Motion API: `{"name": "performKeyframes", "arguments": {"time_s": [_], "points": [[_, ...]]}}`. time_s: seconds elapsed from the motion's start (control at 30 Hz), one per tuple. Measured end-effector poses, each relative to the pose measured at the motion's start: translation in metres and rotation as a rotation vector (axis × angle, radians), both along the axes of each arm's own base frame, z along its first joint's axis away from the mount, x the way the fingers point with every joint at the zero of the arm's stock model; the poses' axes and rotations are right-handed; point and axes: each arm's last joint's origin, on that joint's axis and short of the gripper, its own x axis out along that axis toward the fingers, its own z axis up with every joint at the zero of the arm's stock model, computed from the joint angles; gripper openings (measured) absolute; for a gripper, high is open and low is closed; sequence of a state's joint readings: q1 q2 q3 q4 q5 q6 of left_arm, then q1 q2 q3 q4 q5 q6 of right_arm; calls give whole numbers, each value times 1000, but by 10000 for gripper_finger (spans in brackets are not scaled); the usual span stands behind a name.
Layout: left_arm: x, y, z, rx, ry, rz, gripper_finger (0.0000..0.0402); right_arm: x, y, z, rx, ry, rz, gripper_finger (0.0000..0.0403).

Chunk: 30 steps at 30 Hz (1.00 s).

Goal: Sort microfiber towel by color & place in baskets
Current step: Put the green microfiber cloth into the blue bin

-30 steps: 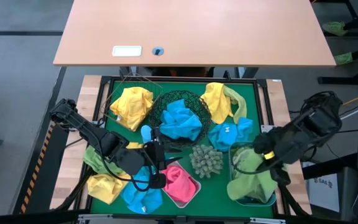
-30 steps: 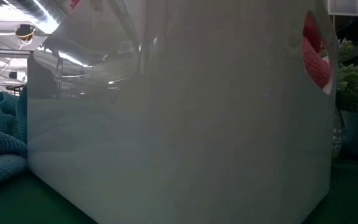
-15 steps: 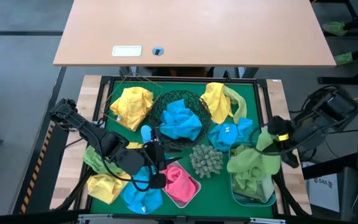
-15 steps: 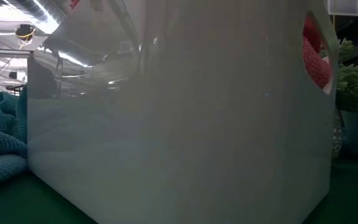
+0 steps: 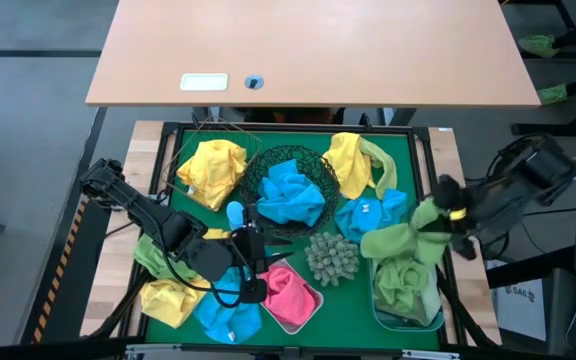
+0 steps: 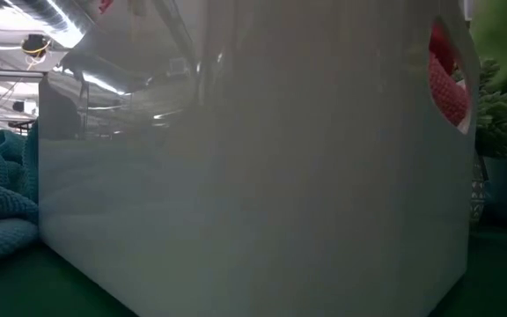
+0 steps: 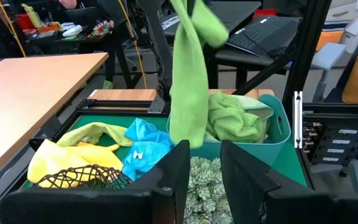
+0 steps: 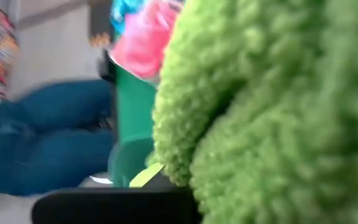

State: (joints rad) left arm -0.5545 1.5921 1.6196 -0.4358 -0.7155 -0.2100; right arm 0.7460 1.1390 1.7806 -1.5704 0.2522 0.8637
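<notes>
A lime green towel point(image 5: 405, 240) hangs from my right gripper point(image 5: 450, 215), which is shut on it above the translucent blue tub point(image 5: 436, 318) at the near right; more green towels point(image 7: 235, 121) lie in that tub. My left gripper point(image 7: 205, 149) stands open and empty near the white tub point(image 5: 313, 300), which holds a pink towel point(image 5: 288, 295). The black mesh bowl point(image 5: 313, 165) holds a blue towel point(image 5: 290, 192). Yellow towels point(image 5: 213, 170), further blue towels point(image 5: 368, 215) and a yellow-and-green pile point(image 5: 358, 165) lie loose on the green mat. My right gripper holds the lime green towel by its upper end point(image 7: 194, 22), coming from above; the cloth hides the fingers in the right wrist view. The towel hangs slack in a long strip, and its lower end point(image 7: 180, 134) is at about the height of the tub's rim.
A spiky grey-green ball point(image 5: 331, 257) sits between the two tubs. A small blue bottle point(image 5: 234, 215) stands by my left arm. The white tub's wall point(image 6: 236, 176) fills the low view. A wooden desk point(image 5: 308, 50) stands beyond the far edge.
My right gripper has moved level toward the table's far edge, turning as it went, shut throughout. The lime green towel has been drawn out of the blue tub and now hangs stretched out below the gripper.
</notes>
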Motion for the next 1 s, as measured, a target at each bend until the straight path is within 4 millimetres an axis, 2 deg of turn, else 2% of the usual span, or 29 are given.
{"name": "performKeyframes", "arguments": {"time_s": [0.13,0.4,0.73,1.0], "points": [[0,0,0,0,0,0,85,6,8,-29,-52,116,24,5],[0,0,0,0,0,0,85,17,19,-86,-138,309,-51,9],[0,0,0,0,0,0,85,50,48,-179,-115,249,-64,12],[0,0,0,0,0,0,85,53,51,-251,-112,277,-107,9]]}}
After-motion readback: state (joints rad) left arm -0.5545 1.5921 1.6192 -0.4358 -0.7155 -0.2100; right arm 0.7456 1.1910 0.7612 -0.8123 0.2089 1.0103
